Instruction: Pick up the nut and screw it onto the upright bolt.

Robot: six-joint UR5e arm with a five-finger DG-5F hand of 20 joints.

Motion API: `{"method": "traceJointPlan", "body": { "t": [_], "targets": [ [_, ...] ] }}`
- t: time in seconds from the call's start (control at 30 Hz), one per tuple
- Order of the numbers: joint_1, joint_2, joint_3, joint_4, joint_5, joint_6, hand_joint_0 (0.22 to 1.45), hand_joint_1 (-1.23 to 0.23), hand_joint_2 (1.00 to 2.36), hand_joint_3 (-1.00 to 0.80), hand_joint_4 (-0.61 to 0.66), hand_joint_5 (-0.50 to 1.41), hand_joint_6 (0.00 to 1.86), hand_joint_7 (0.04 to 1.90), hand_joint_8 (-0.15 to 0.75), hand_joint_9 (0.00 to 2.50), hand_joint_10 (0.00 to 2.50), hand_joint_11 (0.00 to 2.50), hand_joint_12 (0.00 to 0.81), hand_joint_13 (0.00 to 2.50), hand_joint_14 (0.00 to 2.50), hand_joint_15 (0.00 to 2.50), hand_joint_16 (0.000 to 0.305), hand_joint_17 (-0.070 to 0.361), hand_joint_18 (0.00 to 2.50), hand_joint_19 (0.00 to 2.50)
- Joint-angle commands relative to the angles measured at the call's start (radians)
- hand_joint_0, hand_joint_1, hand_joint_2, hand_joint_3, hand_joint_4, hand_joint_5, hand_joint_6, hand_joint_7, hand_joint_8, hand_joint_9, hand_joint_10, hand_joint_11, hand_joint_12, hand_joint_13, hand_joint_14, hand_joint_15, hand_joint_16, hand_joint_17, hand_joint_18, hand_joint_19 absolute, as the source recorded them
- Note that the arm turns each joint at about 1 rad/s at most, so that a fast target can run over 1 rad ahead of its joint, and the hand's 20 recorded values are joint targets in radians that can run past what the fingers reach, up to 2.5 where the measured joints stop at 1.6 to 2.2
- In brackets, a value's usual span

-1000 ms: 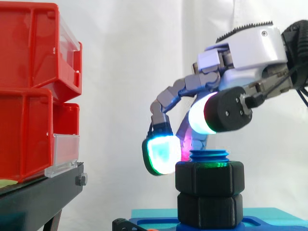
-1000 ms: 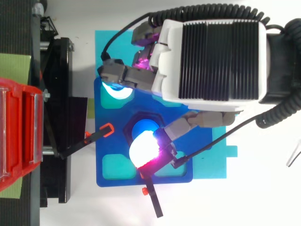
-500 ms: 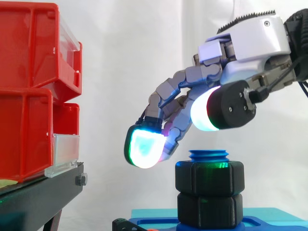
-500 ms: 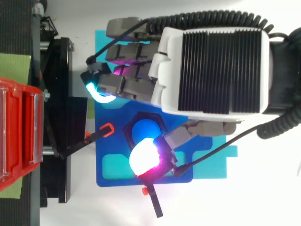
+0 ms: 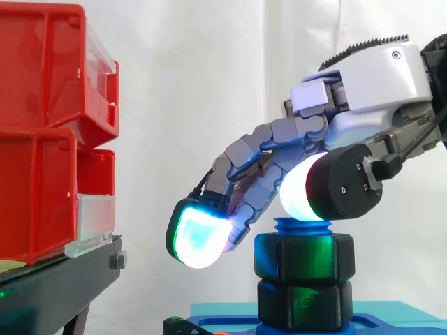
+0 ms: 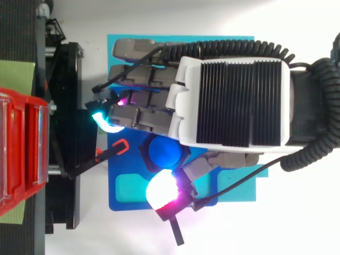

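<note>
The blue threaded bolt (image 5: 302,225) stood upright, long axis vertical, its round top facing up. Two black hexagonal nuts sat on it, stacked and touching: the upper nut (image 5: 304,257) just below the bolt's tip, the lower nut (image 5: 304,305) against the blue base plate (image 6: 130,199). The hand (image 5: 377,77) hovered above, fingers (image 5: 199,237) stretched out side by side towards the red bins (image 5: 42,132) — grasping nothing.

White-shelled hand (image 5: 363,77), grey fingers (image 5: 279,139), seemingly cyan-white pads (image 5: 199,241)

Black nut (image 5: 304,259), blue bolt (image 6: 163,152), red bins (image 5: 42,105)
</note>
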Motion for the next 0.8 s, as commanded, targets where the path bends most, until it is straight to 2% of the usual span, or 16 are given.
{"method": "traceJointPlan", "body": {
  "t": [0.0, 0.33, 0.57, 0.77],
  "targets": [
    [0.002, 0.000, -0.001, -0.009, -0.002, 0.001, 0.46, -0.24, 1.00, -0.50, 0.17, -0.15, 0.50, 0.61, 0.184, 0.52, 0.00, 0.00, 0.267, 0.43, 0.00, 0.00, 0.028, 0.063, 0.05, 0.00],
    [0.004, 0.000, -0.001, -0.030, -0.002, 0.001, 0.47, -0.23, 1.00, -0.50, 0.25, -0.10, 0.50, 0.91, 0.215, 0.59, 0.00, 0.00, 0.276, 0.49, 0.00, 0.00, 0.026, 0.059, 0.10, 0.00],
    [0.008, 0.000, 0.004, -0.041, -0.002, 0.001, 0.48, -0.24, 1.00, -0.50, 0.26, -0.10, 0.50, 0.94, 0.221, 0.62, 0.00, 0.00, 0.273, 0.52, 0.00, 0.00, 0.026, 0.057, 0.14, 0.00],
    [0.008, 0.000, 0.035, -0.075, -0.003, 0.001, 0.48, -0.24, 1.00, -0.50, 0.27, -0.10, 0.50, 0.97, 0.226, 0.64, 0.00, 0.00, 0.271, 0.55, 0.00, 0.00, 0.026, 0.058, 0.17, 0.00]
  ]
}}
